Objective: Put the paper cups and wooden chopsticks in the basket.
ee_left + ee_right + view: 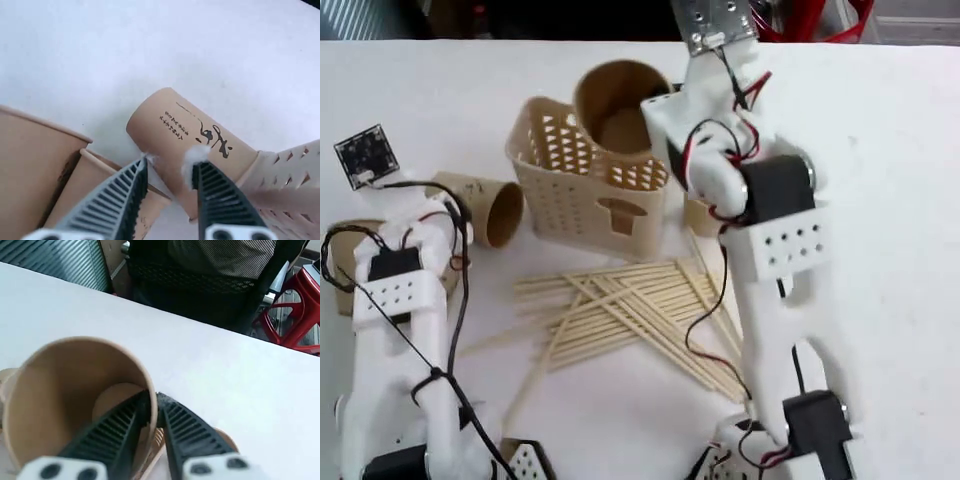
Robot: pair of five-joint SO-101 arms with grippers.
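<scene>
My right gripper [151, 399] is shut on the rim of a brown paper cup [65, 385], one finger inside and one outside. In the high view that cup [620, 105] tilts over the far side of the cream basket [585, 190]. My left gripper [170, 162] is open, its tips at the side of another paper cup [190, 140] that lies on its side. This cup [488, 208] rests just left of the basket. Wooden chopsticks [620, 310] lie in a loose pile in front of the basket.
More paper cups [35, 155] lie close beside my left gripper, at the table's left edge [335, 265]. Another cup [700, 215] shows behind the right arm, right of the basket. The small circuit board [365, 152] at far left is my left wrist camera. Chairs stand beyond the table.
</scene>
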